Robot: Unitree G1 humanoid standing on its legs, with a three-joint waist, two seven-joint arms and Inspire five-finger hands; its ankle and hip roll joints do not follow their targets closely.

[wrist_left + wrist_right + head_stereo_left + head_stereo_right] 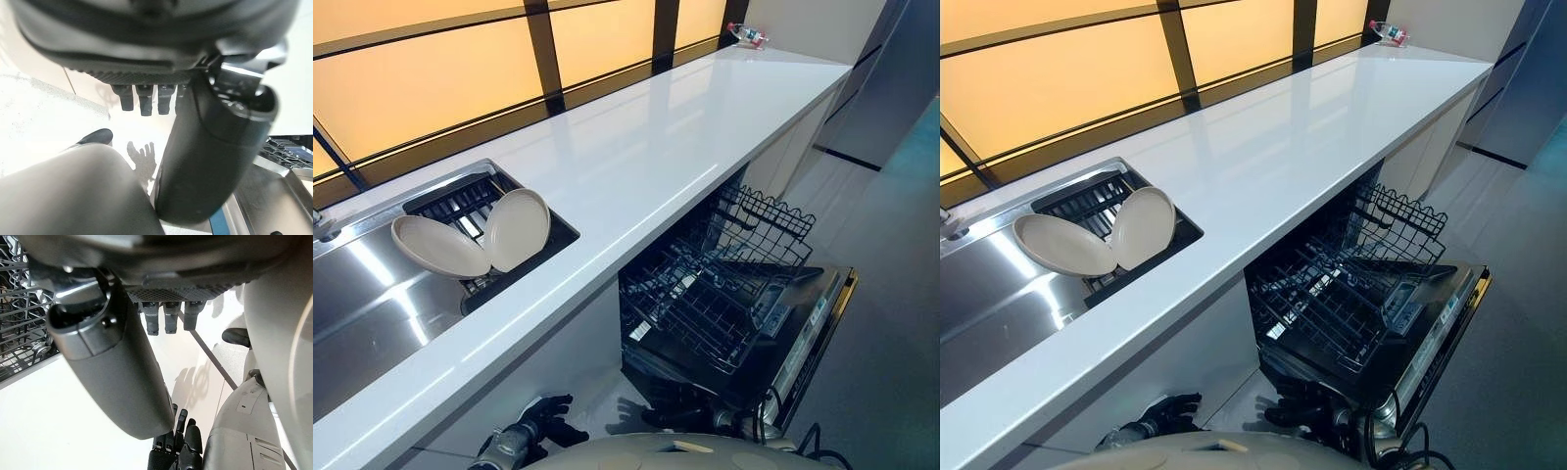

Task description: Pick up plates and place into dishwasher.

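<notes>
In the left eye view, two beige plates [475,238] leaned on edge against each other in a black drying rack [460,204] set in the steel sink [362,304] at the far left, well apart from both hands. A long white countertop [646,147] ran from there to the far right. Below its near edge the dishwasher [744,323] stood with its door [813,338] dropped down and the dark wire lower rack [710,289] pulled out, no plates in it. The left hand [543,419] hung low before the cabinet front, fingers spread and loose, holding nothing.

In the right eye view, the right hand [1298,403] hung low beside the near corner of the open dishwasher door, fingers splayed and empty.

The left wrist view showed the left hand's fingers [142,100] extended straight over the pale floor [44,122], grasping nothing.

The right wrist view showed the right hand's fingers [166,323] likewise straight and free, with the wire rack [19,308] off to one side and the other hand [178,445] hanging beyond.
</notes>
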